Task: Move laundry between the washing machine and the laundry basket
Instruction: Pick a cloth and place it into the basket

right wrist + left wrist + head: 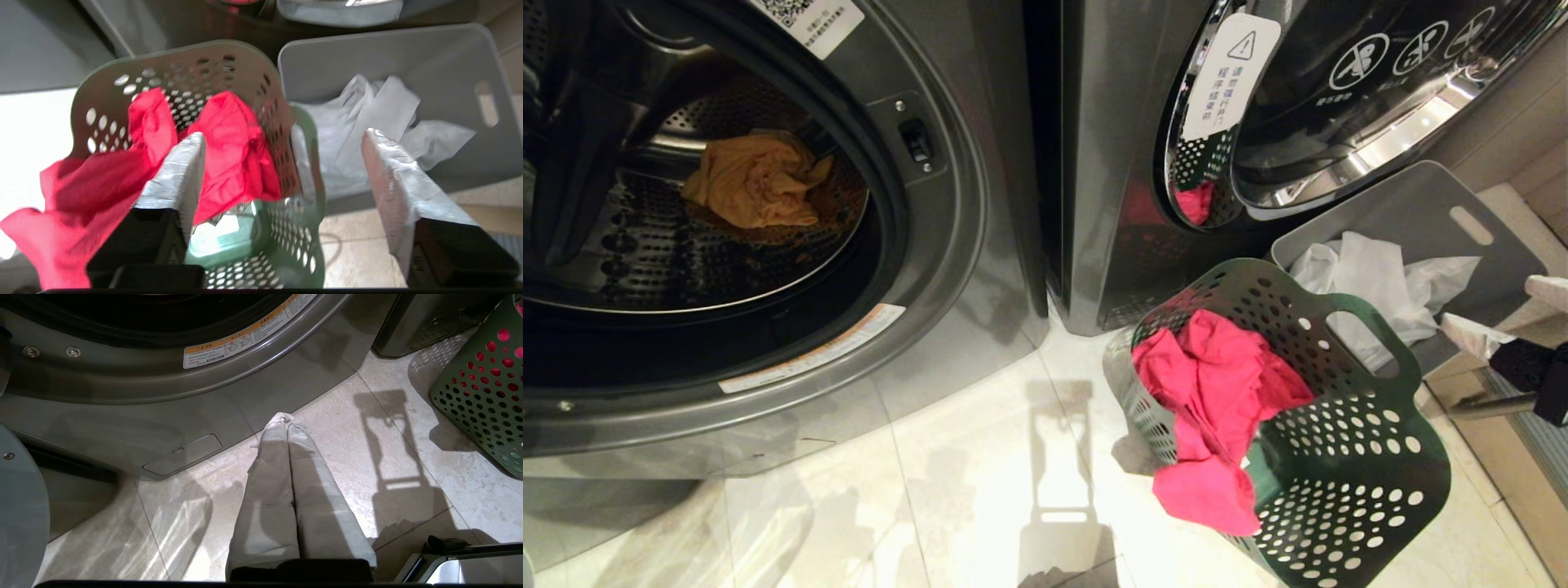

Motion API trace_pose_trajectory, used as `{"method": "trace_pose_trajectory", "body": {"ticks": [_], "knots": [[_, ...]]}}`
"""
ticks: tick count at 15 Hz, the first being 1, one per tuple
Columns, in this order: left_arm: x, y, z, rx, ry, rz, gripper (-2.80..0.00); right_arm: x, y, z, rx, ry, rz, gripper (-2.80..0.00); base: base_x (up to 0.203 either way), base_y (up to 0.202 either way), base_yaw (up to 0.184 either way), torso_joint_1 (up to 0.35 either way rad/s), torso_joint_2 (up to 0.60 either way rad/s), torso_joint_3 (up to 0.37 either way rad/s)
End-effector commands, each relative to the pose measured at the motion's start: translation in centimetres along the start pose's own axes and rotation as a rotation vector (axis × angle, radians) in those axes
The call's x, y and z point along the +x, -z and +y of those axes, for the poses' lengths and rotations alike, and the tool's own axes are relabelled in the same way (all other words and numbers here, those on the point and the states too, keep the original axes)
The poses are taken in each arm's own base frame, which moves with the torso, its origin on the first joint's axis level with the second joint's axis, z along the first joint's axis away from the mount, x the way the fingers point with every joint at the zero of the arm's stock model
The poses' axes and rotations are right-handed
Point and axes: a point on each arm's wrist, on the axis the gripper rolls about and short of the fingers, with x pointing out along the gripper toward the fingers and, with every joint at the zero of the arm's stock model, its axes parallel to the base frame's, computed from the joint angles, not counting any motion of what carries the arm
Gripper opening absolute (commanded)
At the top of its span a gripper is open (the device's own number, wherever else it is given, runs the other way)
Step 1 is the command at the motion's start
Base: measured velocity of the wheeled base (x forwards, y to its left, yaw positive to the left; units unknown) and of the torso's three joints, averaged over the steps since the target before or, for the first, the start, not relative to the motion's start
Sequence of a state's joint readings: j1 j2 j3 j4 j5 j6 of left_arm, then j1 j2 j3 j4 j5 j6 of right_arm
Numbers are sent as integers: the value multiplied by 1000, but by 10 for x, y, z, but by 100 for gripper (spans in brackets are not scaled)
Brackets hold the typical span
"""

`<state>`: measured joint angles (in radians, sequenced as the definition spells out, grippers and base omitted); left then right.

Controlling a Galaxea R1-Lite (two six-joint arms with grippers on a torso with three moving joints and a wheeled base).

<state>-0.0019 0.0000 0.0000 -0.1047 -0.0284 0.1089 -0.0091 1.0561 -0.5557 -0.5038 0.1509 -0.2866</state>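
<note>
Fingers (179, 171) of the right gripper (282, 163), wrapped in pale cloth tape, stand spread wide with nothing between them, hanging over the dark green laundry basket (122, 73). One finger shows in front of the red-pink garment (233, 139); the other hangs on the side of the grey plastic bin (408, 45). In the head view only the tips of this gripper (1515, 314) show, at the right edge.

The red-pink garment (1217, 384) fills the basket's upper part and spills over its rim (1258, 273) toward the floor, one fold hanging down the outer wall. Just beside the basket, the grey bin (1421, 204) holds crumpled white cloth (1372, 278).

The left gripper (288, 418) hangs low above the floor in front of the washing machine (122, 379), its taped fingers pressed together and holding nothing.

The washing machine (947, 204) stands with its port open; a yellow-orange garment (756, 184) lies bunched on the perforated steel drum inside. A second machine (1111, 163) stands to its right, close against it, and its chrome-rimmed glass door (1339, 106) mirrors the basket and the red cloth.

The floor (980, 457) is pale, glossy stone tile with thin joints, bright with light and crossed by the robot's shadows. At the far right a beige wall (1527, 122) meets the floor.
</note>
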Motion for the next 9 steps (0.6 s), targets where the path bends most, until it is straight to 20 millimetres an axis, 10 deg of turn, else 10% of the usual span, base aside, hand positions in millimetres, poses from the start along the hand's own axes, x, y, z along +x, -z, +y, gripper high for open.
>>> {"method": "trace_pose_trajectory", "body": {"ticks": [1, 9], "knots": [[2, 11, -1, 20, 7, 40, -280, -10, 9, 5, 3, -14, 14, 0, 0, 0, 0, 0, 0, 0], [2, 11, -1, 22, 7, 38, -280, -29, 22, 30, 287, -345, 237, 0, 0, 0, 0, 0, 0, 0]]}}
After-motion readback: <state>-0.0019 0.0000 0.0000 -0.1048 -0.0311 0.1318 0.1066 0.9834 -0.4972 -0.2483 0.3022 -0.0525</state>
